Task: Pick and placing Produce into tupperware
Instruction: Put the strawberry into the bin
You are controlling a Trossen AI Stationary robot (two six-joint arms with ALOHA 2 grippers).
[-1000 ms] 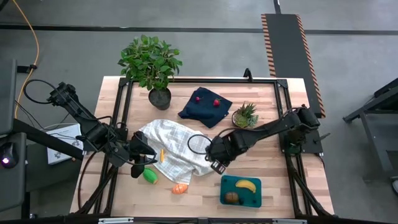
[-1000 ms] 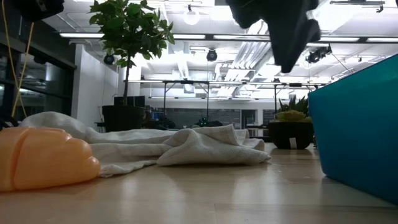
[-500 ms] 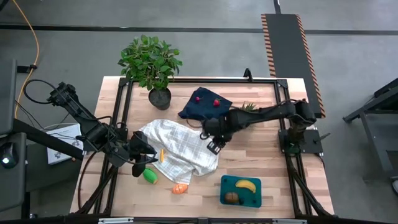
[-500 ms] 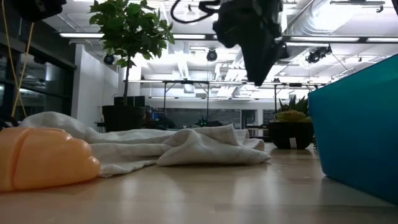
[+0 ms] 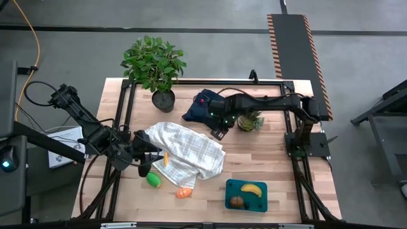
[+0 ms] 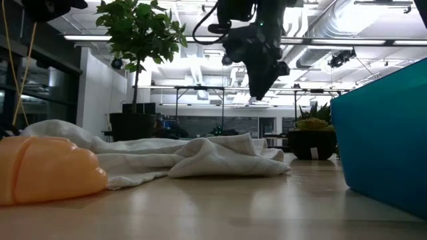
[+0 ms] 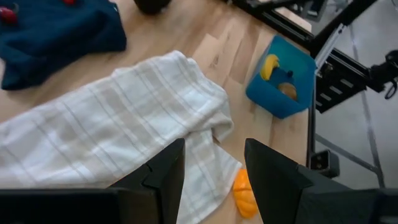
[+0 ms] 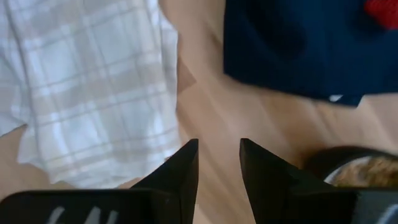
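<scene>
The teal tupperware [image 5: 246,194] stands near the table's front right and holds a yellow banana [image 5: 252,189] and a brown round piece [image 5: 236,201]. A green piece [image 5: 153,180] and an orange piece [image 5: 184,192] lie on the wood near the front. A small orange piece [image 5: 166,158] lies on the white checked cloth [image 5: 187,151]. A red berry [image 8: 382,9] lies on the navy cloth [image 5: 196,112]. My right gripper [image 5: 218,133] is open and empty, above the wood between the two cloths. My left gripper [image 5: 146,164] is open and empty at the white cloth's left edge, beside the green piece.
A large leafy potted plant [image 5: 154,63] stands at the far left. A small spiky potted plant [image 5: 250,119] stands right of the navy cloth, under my right arm. A black frame runs round the table [image 5: 273,159], with bare wood right of the white cloth.
My right gripper has gone from above the white cloth's right end, near the tupperware, toward the table's far edge to the navy cloth's near edge. In the low view it has drawn away from the camera. The produce and the cloths have kept still.
</scene>
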